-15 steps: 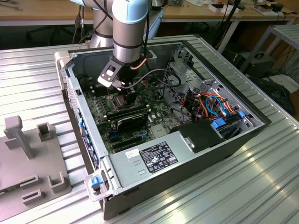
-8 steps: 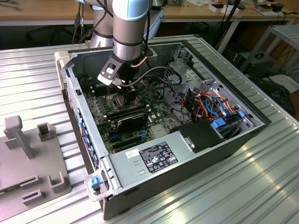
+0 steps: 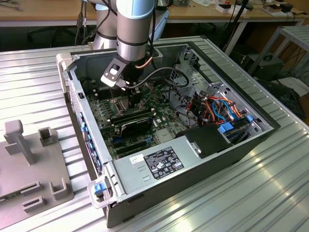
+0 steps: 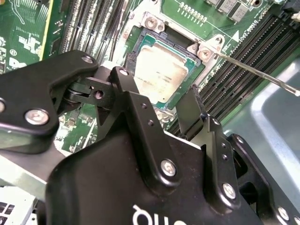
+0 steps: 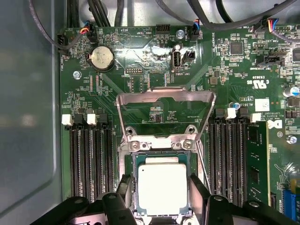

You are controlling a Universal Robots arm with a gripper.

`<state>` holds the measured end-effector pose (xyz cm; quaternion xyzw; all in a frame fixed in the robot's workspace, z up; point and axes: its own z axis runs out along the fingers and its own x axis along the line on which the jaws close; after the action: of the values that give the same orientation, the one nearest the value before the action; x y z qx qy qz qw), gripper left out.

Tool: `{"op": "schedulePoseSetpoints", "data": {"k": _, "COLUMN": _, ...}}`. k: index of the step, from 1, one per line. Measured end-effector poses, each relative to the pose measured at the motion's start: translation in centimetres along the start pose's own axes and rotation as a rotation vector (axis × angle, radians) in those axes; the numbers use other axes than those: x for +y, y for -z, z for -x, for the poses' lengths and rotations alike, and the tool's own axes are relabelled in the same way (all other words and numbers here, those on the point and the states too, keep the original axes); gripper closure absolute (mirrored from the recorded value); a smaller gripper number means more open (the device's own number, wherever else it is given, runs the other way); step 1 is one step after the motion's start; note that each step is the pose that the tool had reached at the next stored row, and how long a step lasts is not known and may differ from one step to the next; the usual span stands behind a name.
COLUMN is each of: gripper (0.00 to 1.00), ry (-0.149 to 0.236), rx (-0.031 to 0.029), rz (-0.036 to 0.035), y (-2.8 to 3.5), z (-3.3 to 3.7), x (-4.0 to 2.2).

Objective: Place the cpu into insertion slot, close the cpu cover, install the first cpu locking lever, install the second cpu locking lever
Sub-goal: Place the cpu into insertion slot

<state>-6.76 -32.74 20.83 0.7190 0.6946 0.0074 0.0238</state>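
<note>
The cpu (image 5: 162, 185) (image 4: 161, 75) lies flat in the insertion slot (image 5: 161, 156) (image 4: 140, 37), silvery top up. The cpu cover (image 5: 165, 97) stands swung open behind the slot, hinged at its far edge. A thin locking lever (image 4: 253, 72) (image 5: 202, 161) sticks out beside the slot, unlatched. My gripper (image 5: 161, 180) (image 4: 157, 86) (image 3: 126, 92) hovers low over the slot. It is open, and its black fingers (image 5: 199, 187) stand on either side of the cpu, holding nothing.
Long black memory slots (image 5: 91, 159) (image 5: 229, 154) flank the socket. The open computer case (image 3: 91, 145) sits on a ribbed metal table, with a power supply (image 3: 164, 159) and bundled cables (image 3: 222, 108) inside. A grey fixture (image 3: 34, 159) lies at the exterior view's left.
</note>
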Motion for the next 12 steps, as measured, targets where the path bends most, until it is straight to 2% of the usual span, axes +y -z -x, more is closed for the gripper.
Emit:
{"op": "schedulePoseSetpoints", "data": {"k": 4, "gripper": 0.4, "ry": 0.0, "rx": -0.0001, "rz": -0.0023, "y": 0.9, "z": 0.02, "x": 0.04}}
{"op": "schedulePoseSetpoints", "data": {"k": 8, "gripper": 0.65, "ry": 0.007, "rx": -0.0004, "rz": -0.003, "y": 1.34, "z": 0.03, "x": 0.06}}
{"op": "schedulePoseSetpoints", "data": {"k": 10, "gripper": 0.77, "ry": 0.012, "rx": -0.0007, "rz": -0.0042, "y": 1.79, "z": 0.04, "x": 0.08}}
{"op": "schedulePoseSetpoints", "data": {"k": 11, "gripper": 0.89, "ry": 0.013, "rx": -0.0007, "rz": -0.0046, "y": 1.9, "z": 0.04, "x": 0.09}}
{"op": "schedulePoseSetpoints", "data": {"k": 12, "gripper": 0.89, "ry": 0.013, "rx": -0.0006, "rz": -0.0046, "y": 1.9, "z": 0.04, "x": 0.09}}
